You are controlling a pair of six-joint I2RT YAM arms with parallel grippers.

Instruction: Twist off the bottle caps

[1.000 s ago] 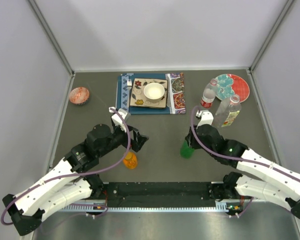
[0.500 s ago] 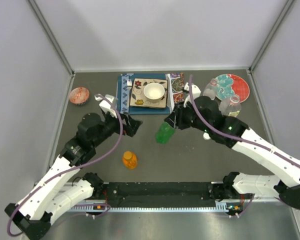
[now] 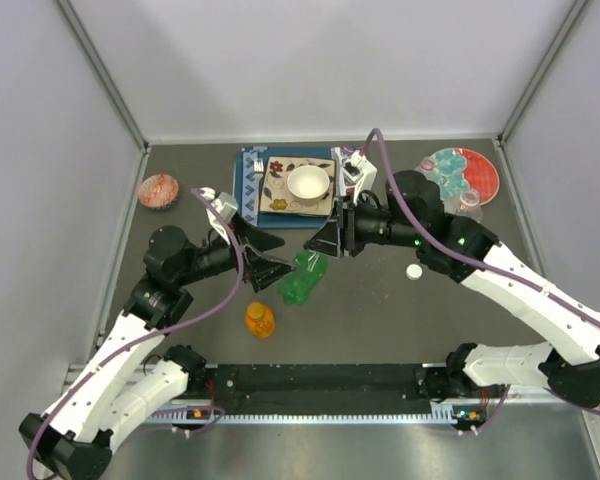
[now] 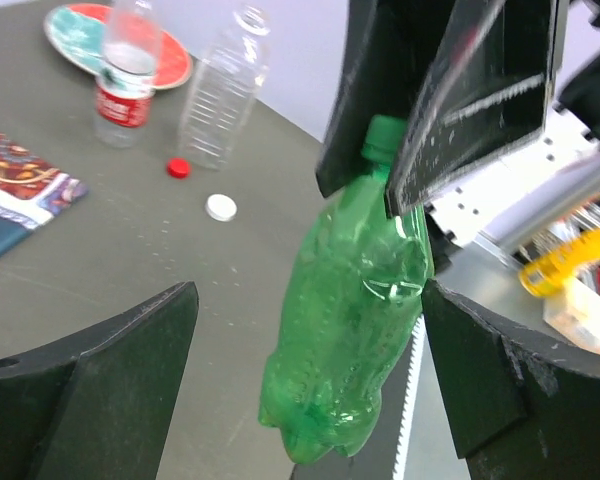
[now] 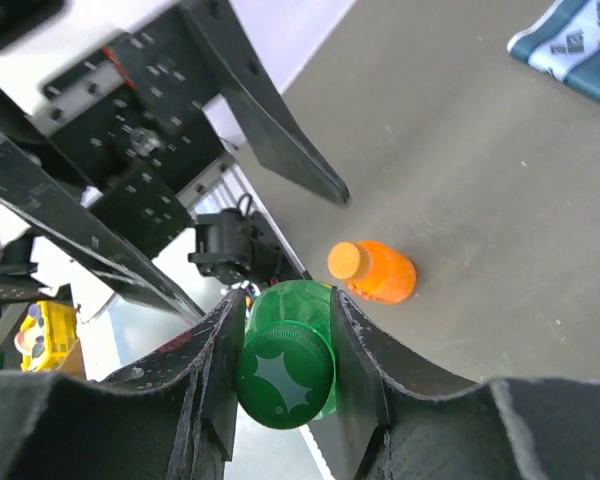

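The right claw point(image 3: 325, 245) is closed on the top of the green bottle point(image 4: 355, 320), with a finger on each side of the green cap point(image 5: 285, 372). The bottle hangs tilted in the air. The left claw point(image 3: 268, 258) is wide open and empty, its fingers beside the bottle's body, not touching. The red cap point(image 4: 179, 168) and white cap point(image 4: 221, 207) lie loose; the orange bottle point(image 3: 260, 319) is capped. Next, I think, the left claw must close on the body so the right can turn.

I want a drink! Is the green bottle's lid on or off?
On. The green cap sits on the green bottle, clamped in the right pincer.
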